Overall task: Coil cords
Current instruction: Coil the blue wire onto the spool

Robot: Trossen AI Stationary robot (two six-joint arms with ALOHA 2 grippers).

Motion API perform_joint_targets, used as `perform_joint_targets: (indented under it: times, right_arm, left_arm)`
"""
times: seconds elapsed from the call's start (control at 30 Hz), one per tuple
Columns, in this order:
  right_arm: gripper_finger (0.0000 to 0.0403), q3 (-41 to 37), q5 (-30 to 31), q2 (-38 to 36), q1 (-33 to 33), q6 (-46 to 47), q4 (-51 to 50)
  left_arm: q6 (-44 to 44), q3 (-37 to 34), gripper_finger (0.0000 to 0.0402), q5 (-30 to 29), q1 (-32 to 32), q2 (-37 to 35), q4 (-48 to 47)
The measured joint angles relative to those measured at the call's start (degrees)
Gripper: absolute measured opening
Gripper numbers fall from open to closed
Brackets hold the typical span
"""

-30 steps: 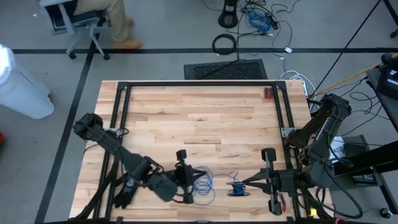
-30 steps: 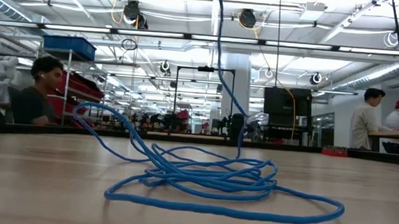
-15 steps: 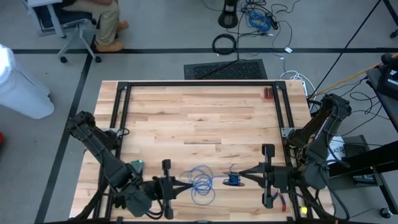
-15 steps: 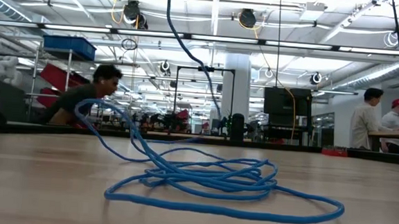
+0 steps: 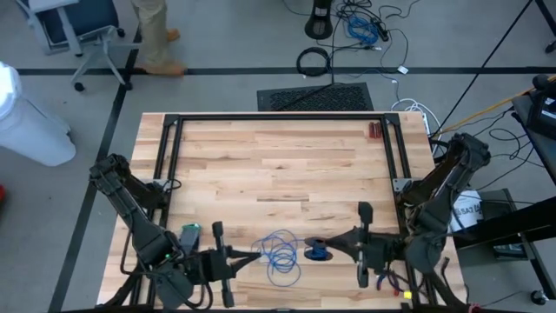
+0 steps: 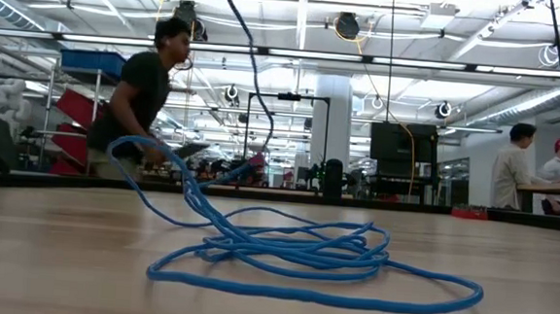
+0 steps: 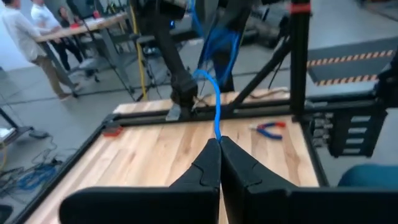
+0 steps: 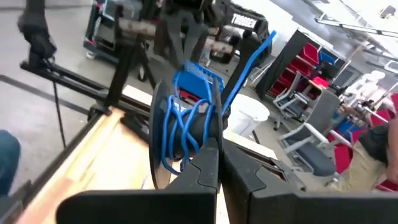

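Note:
The thin blue cord [image 5: 282, 256] lies as a loose heap of loops on the wood table near its near edge; the heap also shows in the low view [image 6: 294, 250]. My left gripper [image 5: 254, 255] is left of the heap and shut on a strand of the cord [image 7: 216, 118]. My right gripper [image 5: 325, 252] is right of the heap and shut on a small dark spool wound with blue cord [image 5: 315, 253], also seen in the right wrist view [image 8: 186, 124]. One strand [image 6: 256, 68] rises out of the low view. My left gripper pinches one strand of the cord [image 7: 217, 135] between its two fingertips, coming level from the table's left. The strand runs on from the fingertips toward the spool in my right gripper, lifted clear of the table. My right gripper pinches the dark spool at its near rim [image 8: 202, 146] between its two fingertips, coming level from the table's right. The spool stands on edge beyond the fingertips, blue turns wound round it. A strand [image 8: 249, 65] leads away from it.
Red-handled pliers [image 5: 389, 283] lie by the table's right near corner, also in the left wrist view [image 7: 268, 129]. A black frame rail [image 5: 278, 117] runs round the table. A small red thing [image 5: 373, 130] lies at the far right. A person walks beyond the far edge [image 6: 153, 91].
My left gripper has drawn back toward the table's left edge, still shut on the strand. My right gripper has gone toward the table's left and a little toward the far edge, carrying the spool closer to the heap. The heap has stayed in place.

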Motion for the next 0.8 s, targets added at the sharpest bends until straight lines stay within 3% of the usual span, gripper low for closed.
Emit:
perform_joint_targets:
  times: [0.2,0.43,0.8]
  right_arm:
    - [0.0000,0.0,0.5,1.8,-3.3,-0.4,1.1]
    - [0.0000,0.0,0.7,4.7,-7.5,0.1,2.7]
    - [0.0000,0.0,0.9,7.3,-10.4,0.3,8.8]
  left_arm:
    - [6.1,0.0,0.0001,0.0,0.0,0.0,8.5]
    - [7.3,0.0,0.0001,2.0,0.9,0.2,10.5]
    - [7.9,0.0,0.0001,10.0,5.6,3.0,16.0]
